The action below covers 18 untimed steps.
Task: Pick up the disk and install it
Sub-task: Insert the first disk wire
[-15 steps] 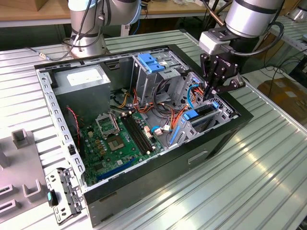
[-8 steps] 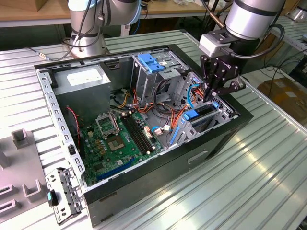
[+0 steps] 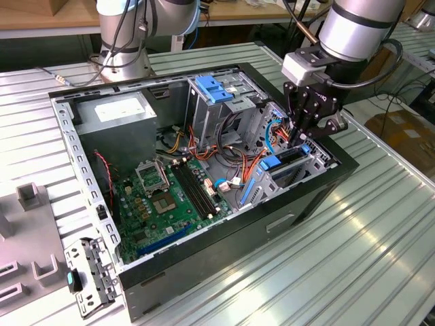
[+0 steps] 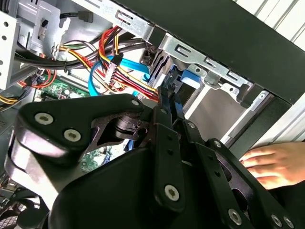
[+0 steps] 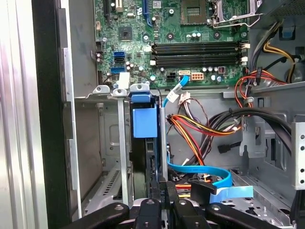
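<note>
The disk (image 5: pixel 144 123) stands on edge in a slot of the metal drive bay (image 5: pixel 95 143) at the front corner of the open computer case (image 3: pixel 204 251). Its blue rail tab and dark body show in the first wrist view. In the exterior view the disk (image 3: pixel 282 163) sits low in the bay at the case's right end. My gripper (image 3: pixel 299 142) reaches down into that bay from above. Its thin black fingers (image 5: pixel 155 191) stand close together, shut on the black power cable plug at the disk's end. The second wrist view shows the gripper (image 4: pixel 170 98) tips near the blue rail (image 4: pixel 183 78).
Red, orange and blue cables (image 5: pixel 200 129) run right beside the bay. The motherboard (image 3: pixel 163 204) lies on the case floor, a grey power supply (image 3: pixel 115 112) at the back left, a blue-latched cage (image 3: pixel 214 88) behind. A person's hand (image 4: pixel 271 162) rests outside the case.
</note>
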### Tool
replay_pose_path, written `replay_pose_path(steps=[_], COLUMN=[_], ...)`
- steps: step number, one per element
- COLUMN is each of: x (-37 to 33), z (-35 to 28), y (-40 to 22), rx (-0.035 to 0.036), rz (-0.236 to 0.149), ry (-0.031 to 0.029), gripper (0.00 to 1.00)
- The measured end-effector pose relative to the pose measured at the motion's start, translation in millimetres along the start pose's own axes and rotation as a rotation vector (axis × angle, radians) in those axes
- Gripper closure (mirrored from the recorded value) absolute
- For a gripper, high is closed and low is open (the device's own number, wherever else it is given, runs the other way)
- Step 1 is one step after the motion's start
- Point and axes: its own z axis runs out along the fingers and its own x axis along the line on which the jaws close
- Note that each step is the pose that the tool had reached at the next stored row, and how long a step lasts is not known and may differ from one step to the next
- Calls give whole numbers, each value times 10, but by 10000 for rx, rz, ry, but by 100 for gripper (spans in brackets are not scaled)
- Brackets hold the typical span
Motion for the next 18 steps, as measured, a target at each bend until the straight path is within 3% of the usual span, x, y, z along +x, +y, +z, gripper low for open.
replay_pose_path(steps=[18], x=[37], z=[56], y=[5], rx=[1], rz=[-23], ry=[1], gripper=[84])
